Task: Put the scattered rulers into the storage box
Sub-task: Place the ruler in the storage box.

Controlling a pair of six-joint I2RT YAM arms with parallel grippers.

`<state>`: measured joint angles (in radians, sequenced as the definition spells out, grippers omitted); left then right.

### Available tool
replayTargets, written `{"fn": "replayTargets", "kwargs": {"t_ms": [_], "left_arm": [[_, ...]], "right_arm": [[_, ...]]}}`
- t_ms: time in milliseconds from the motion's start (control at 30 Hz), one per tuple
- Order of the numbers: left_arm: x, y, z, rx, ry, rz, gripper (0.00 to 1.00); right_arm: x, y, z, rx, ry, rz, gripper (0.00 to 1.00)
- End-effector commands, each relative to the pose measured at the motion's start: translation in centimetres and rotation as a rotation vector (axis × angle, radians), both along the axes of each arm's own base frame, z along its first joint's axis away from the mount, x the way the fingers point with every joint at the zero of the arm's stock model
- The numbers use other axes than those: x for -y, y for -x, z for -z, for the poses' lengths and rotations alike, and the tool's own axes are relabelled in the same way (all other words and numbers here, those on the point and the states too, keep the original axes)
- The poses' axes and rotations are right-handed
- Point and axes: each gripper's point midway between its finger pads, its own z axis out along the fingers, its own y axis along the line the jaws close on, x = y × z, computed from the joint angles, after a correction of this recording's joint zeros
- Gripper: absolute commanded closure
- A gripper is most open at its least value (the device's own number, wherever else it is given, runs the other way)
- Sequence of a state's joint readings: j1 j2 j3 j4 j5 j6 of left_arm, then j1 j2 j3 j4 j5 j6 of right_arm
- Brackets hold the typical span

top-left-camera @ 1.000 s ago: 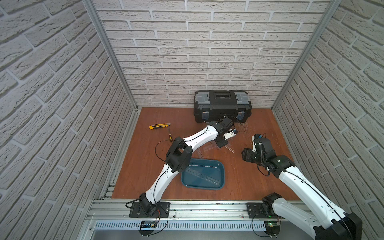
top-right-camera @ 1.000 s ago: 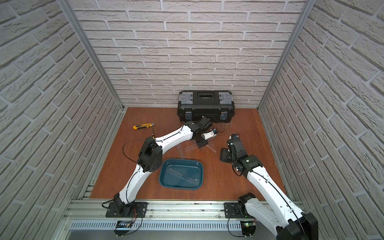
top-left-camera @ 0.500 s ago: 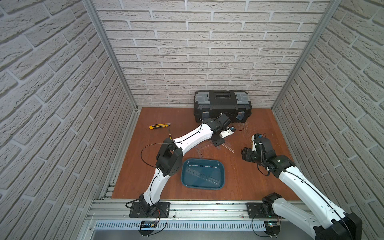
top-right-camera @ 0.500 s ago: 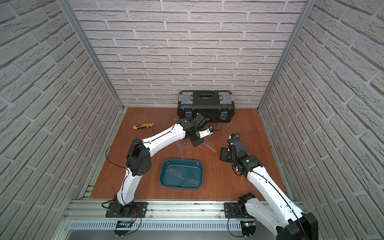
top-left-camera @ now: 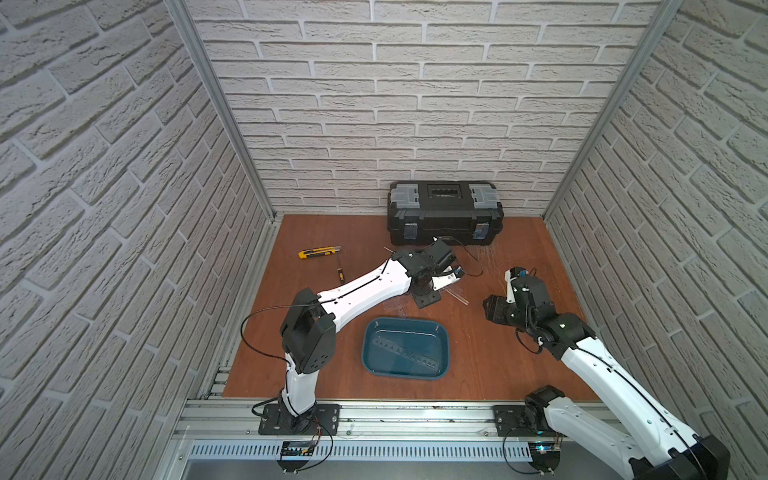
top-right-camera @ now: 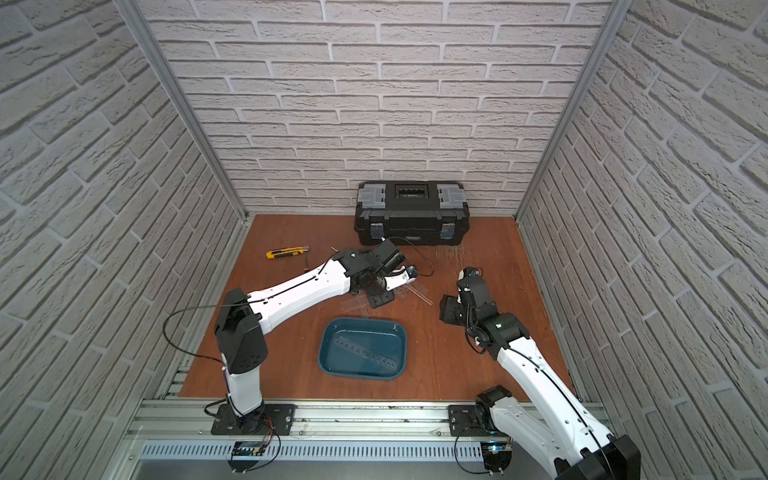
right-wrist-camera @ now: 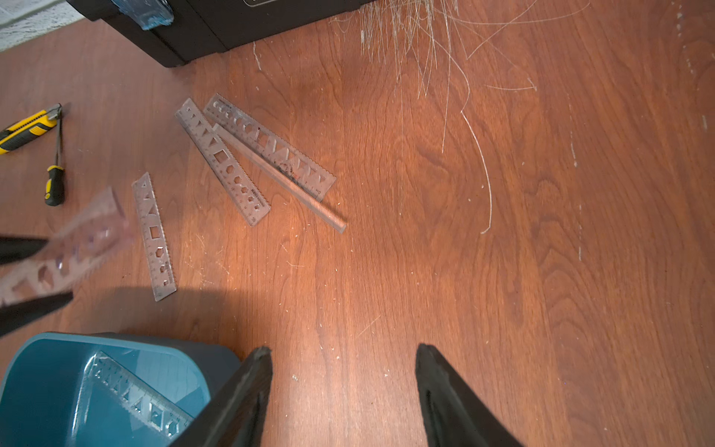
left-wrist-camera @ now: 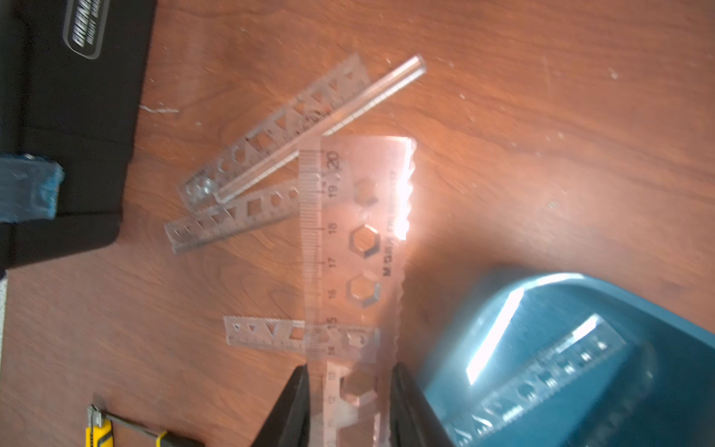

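Progress early: one ruler point(top-left-camera: 405, 354) lying inside storage box point(top-left-camera: 407, 321). Second ruler point(left-wrist-camera: 360, 240) pinched in left jaws above desk point(right-wrist-camera: 503, 271), near box. Right jaws wide, empty. Four more rulers point(right-wrist-camera: 271, 149) waiting on desk by toolbox point(top-left-camera: 444, 208).

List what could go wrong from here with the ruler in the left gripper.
The left gripper pinches the clear ruler by its edges; it may pivot or slip out. Its long free end may catch the tray rim on lowering. The open right gripper hovers beside the tray and could be bumped.
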<state>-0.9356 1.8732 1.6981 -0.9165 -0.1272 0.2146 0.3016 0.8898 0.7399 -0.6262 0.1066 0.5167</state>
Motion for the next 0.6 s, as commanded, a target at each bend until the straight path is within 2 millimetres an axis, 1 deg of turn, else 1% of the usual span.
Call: {"fn": "replayTargets", "kwargs": {"t_ms": [0,133,300,433,567], "left_arm": [[-0.8,1.7,-1.6,0.016,0.025,-0.017,0.66],[-1.4,4.2,-1.7,0.019,0.026,-0.007,0.66],[-2.0,6.9,-0.7,0.014,0.006,0.005,0.65],[-2.4,8.3,0.4,-0.003,0.002,0.015,0.65],[-2.6,9.3,1.7,-0.032,0.0,0.023,0.65]], "right_arm": [[0.2,0.3,-0.3,0.016,-0.007,0.001,0.36],[0.3,0.6,-0.3,0.014,-0.005,0.003,0.36],[0.3,0.8,-0.4,0.016,-0.012,0.004,0.36],[0.0,1.1,-0.3,0.014,-0.028,-0.011,0.35],[-0.3,1.7,0.1,-0.001,-0.042,-0.028,0.36]]}}
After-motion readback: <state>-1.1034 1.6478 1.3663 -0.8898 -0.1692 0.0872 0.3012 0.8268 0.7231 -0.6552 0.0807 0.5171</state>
